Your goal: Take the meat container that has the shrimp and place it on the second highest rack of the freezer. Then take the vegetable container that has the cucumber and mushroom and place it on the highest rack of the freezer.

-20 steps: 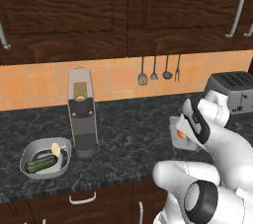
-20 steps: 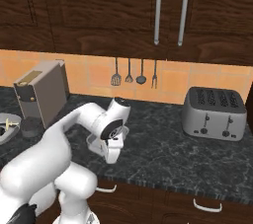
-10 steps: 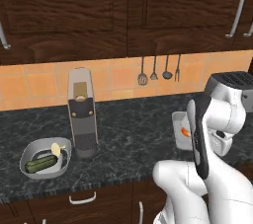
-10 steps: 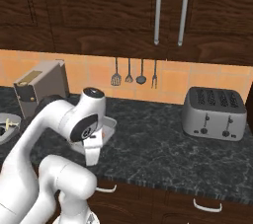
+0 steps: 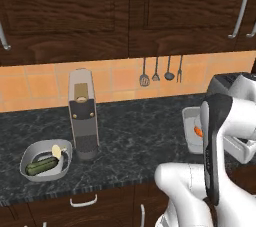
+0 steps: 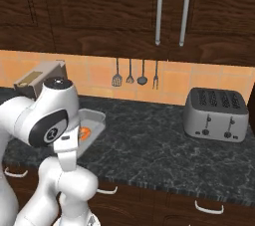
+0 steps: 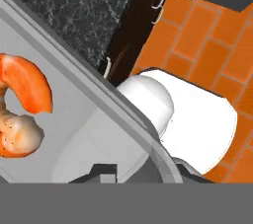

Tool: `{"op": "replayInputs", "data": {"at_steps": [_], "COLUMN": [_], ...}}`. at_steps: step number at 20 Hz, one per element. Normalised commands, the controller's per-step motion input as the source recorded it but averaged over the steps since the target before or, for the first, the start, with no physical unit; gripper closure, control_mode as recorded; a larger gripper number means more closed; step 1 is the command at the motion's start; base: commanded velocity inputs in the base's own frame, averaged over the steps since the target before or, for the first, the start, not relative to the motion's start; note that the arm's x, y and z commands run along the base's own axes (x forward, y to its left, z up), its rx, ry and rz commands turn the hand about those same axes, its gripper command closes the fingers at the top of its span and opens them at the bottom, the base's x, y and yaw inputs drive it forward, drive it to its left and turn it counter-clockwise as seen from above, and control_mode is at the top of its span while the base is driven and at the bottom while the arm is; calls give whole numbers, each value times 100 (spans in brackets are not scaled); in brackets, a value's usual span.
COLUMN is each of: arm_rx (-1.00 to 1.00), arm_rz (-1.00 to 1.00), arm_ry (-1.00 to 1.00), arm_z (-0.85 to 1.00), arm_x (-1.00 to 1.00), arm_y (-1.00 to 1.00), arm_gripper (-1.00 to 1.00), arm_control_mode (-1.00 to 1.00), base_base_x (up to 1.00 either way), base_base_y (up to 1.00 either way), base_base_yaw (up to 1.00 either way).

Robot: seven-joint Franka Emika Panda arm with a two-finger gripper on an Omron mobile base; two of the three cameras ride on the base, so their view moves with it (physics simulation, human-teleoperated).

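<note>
1. Dark wooden cabinets [image 5: 125,11] hang over an orange tiled wall and a black speckled desk [image 5: 135,131] in this rendered kitchen.
2. We see four small utensils [image 5: 161,71] hanging on the tiles, at about 12 o'clock from the desk's middle in the left base view.
3. At 9 o'clock from that middle stands a tall grey coffee machine [image 5: 83,113], upright.
4. Just beside its foot, at 8 o'clock, lies the grey vegetable container [image 5: 45,161], with a green cucumber [image 5: 41,166] and a pale mushroom [image 5: 58,151] in it.
5. At 3 o'clock in the same view the grey meat container [image 5: 191,127] shows at the desk's front edge, partly behind the white arm.
6. We find an orange shrimp [image 7: 22,102] lying curled inside it, at 9 o'clock in the hand view.
7. From the right base view the meat container sits at 9 o'clock, close against the arm's white upper link, and a silver toaster [image 6: 215,115] stands well apart at 3 o'clock.
8. In the hand view the container's rim runs diagonally right over the gripper [image 7: 143,171], whose dark tips sit at the rim at 6 o'clock.
9. We judge the jaws narrow and pinching that rim, one tip inside the wall and one outside.
10. Below the rim we see the cabinet front and the orange floor.
</note>
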Motion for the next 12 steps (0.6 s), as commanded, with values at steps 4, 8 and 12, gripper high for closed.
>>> {"op": "replayInputs", "data": {"at_steps": [4, 8, 12], "arm_rx": [-1, 0, 0], "arm_rz": [-1, 0, 0], "arm_ry": [-2, 0, 0], "arm_z": [57, 0, 0], "arm_x": [-61, 0, 0], "arm_y": [0, 0, 0], "arm_gripper": [100, 100, 100], "arm_control_mode": [100, 100, 100], "base_base_x": [-25, -73, -67], "base_base_y": [-5, -18, 57], "base_base_yaw": [-2, -36, -63]}}
